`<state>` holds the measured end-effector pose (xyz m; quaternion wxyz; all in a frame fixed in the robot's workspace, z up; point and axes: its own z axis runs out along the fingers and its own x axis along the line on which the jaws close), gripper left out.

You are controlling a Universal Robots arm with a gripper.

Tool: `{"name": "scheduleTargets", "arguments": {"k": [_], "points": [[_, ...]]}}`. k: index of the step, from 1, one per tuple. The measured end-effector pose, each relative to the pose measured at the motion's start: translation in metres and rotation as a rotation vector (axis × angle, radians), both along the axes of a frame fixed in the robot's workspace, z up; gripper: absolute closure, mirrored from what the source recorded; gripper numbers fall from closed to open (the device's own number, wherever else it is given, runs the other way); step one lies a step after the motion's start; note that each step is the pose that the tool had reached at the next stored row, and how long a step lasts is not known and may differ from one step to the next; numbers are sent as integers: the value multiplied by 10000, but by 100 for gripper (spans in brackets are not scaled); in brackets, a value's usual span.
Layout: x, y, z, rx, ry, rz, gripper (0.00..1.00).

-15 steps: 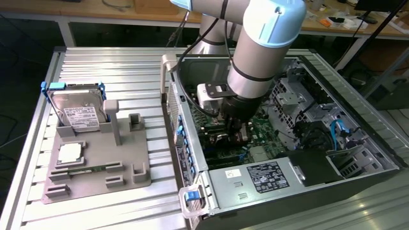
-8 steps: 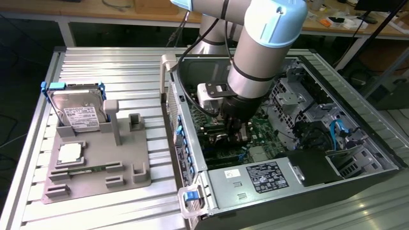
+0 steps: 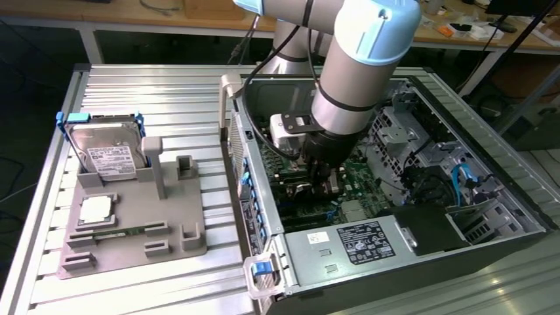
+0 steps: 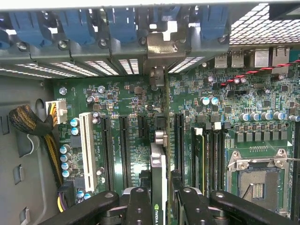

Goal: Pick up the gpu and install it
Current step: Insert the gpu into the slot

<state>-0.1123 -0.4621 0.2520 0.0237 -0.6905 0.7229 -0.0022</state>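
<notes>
Two fingers of mine clamp the gpu, standing edge-on between them above the motherboard; I judge it light, stiff, fragile, best pinched along its upper edge.

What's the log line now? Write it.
gripper: shut on gpu | gpu: edge-on at motherboard slots | seated: cannot tell

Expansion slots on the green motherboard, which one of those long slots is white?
The long white plastic slot nearest the braided cable bundle; the other long slots are black.
</notes>
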Motion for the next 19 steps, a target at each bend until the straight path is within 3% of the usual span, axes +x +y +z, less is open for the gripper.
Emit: {"name": "scheduleTargets", "arguments": {"k": [7, 16, 17, 19], "points": [[-1, 0, -57, 2, -1, -1, 73], [0, 0, -58, 3, -2, 0, 73], [1, 3, -71, 29, -18, -1, 72], [0, 0, -56, -6, -1, 0, 66]]}}
